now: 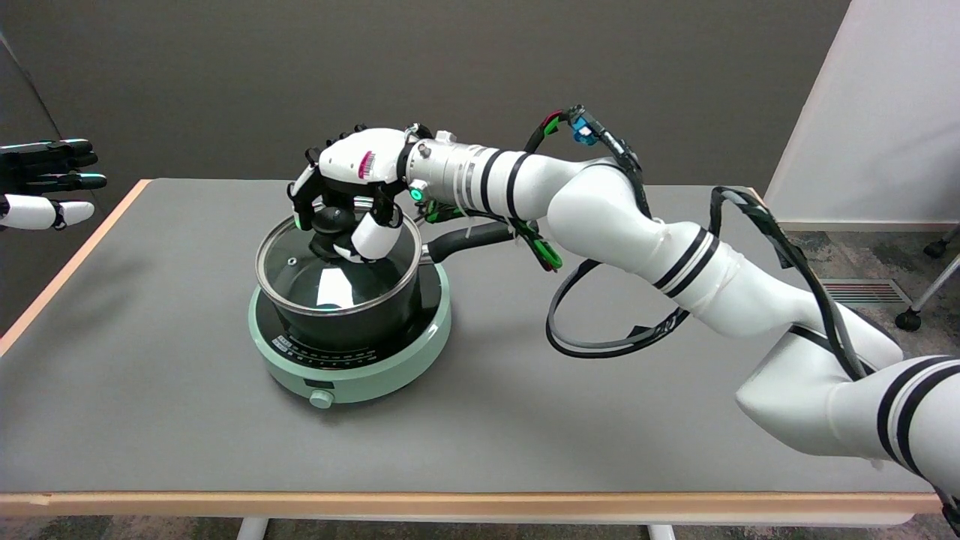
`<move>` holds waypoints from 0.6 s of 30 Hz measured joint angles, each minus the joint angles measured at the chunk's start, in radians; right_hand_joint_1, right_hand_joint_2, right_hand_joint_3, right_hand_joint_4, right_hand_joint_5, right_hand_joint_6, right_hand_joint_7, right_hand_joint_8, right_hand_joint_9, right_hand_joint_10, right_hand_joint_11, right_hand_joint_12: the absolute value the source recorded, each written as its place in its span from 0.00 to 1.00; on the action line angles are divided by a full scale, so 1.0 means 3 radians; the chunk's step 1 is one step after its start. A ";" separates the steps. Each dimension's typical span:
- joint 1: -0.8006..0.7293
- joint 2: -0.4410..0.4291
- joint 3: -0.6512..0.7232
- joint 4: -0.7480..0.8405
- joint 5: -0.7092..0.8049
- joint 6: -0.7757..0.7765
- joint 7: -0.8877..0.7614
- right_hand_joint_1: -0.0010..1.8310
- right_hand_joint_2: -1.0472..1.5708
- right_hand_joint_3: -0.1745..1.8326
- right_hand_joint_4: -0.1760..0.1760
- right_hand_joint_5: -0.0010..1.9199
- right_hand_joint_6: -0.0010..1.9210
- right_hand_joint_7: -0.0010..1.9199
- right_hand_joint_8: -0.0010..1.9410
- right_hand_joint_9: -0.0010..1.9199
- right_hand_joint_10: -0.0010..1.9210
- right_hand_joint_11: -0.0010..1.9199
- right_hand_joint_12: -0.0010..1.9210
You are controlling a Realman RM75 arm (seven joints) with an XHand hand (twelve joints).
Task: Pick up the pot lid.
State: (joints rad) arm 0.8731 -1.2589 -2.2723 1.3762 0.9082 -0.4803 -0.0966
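Grey desk [187, 420] spans frame. Mint induction cooker [352, 367] left of centre, black pot [352, 319] seated on it, long handle [469, 241] pointed right. Glass pot lid [330, 281] seen resting on pot rim. Right hand [349, 199] closed over black knob [331, 221], fingers wrapped around it. Lid judged rigid, fragile, moderately heavy, slick; knob best hold. Fingertip contact hidden beneath palm; lift-off not discernible.

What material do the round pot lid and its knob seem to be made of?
The round see-through pot lid looks like glass: glossy, reflecting light, with a shiny, probably steel, rim. Its round black knob seems matte plastic, though the white-and-black right hand curls its fingers around it, partly hiding it.
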 measured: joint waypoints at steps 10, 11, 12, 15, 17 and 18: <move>0.0019 0.0010 0.0012 -0.0017 0.0042 0.0000 0.0001 0.65 0.79 0.23 0.57 0.42 0.67 0.50 0.58 0.44 0.52 0.34 0.62; 0.0019 0.0013 0.0012 -0.0017 0.0045 0.0001 0.0001 0.65 0.79 0.24 0.57 0.42 0.67 0.50 0.58 0.44 0.53 0.34 0.62; 0.0019 0.0015 0.0012 -0.0017 0.0048 0.0001 0.0001 0.74 0.74 0.33 1.00 0.41 0.56 0.49 0.62 0.43 0.57 0.34 0.64; 0.0013 0.0018 0.0013 -0.0014 0.0066 0.0002 0.0001 0.74 0.74 0.34 1.00 0.41 0.56 0.47 0.65 0.44 0.59 0.35 0.65; 0.0009 0.0018 0.0012 -0.0010 0.0088 0.0005 0.0001 0.74 0.74 0.35 1.00 0.41 0.55 0.47 0.65 0.44 0.60 0.35 0.66; 0.0006 0.0018 0.0011 -0.0008 0.0095 0.0006 0.0001 0.74 0.74 0.35 1.00 0.41 0.55 0.47 0.65 0.44 0.60 0.35 0.66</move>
State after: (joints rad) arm 0.8749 -1.2535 -2.2690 1.3737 0.9368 -0.4786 -0.0962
